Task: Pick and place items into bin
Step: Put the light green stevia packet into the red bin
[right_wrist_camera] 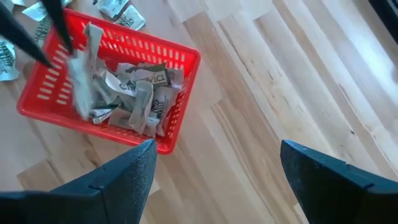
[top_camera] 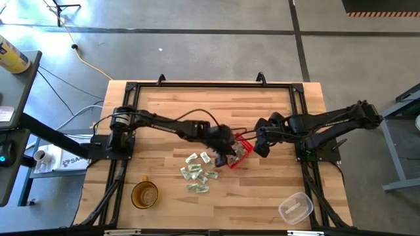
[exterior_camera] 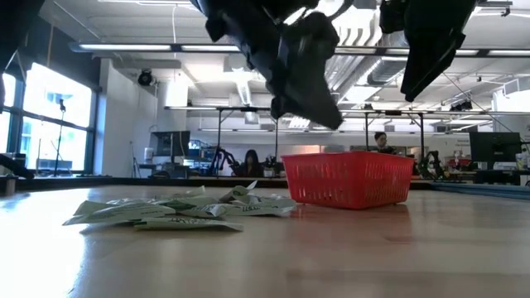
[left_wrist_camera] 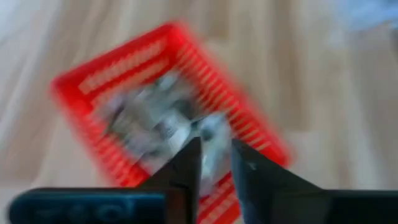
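Note:
The red basket (top_camera: 241,155) (exterior_camera: 348,178) (right_wrist_camera: 112,87) stands on the wooden table and holds several green-and-white packets (right_wrist_camera: 140,93). More packets (top_camera: 199,174) (exterior_camera: 178,209) lie flat in a loose heap on the table to its left. My left gripper (top_camera: 224,151) (left_wrist_camera: 214,146) hovers over the basket, opening, just letting go of one packet (right_wrist_camera: 81,78). My right gripper (top_camera: 261,145) (right_wrist_camera: 214,165) hangs open just right of the basket, above bare table, touching nothing. My left gripper has let go of one pale packet from between its two fingers (right_wrist_camera: 53,22), coming from above and slanting down. The packet falls below the fingers over the inside of the basket. Whether its lower end (right_wrist_camera: 81,109) touches the packets inside, I cannot tell.
An amber round cup (top_camera: 144,195) stands near the table's near-left corner, and a clear plastic container (top_camera: 295,208) near the near-right corner. Bare wood lies between them and at the far side. People sit in the room behind (exterior_camera: 248,162).

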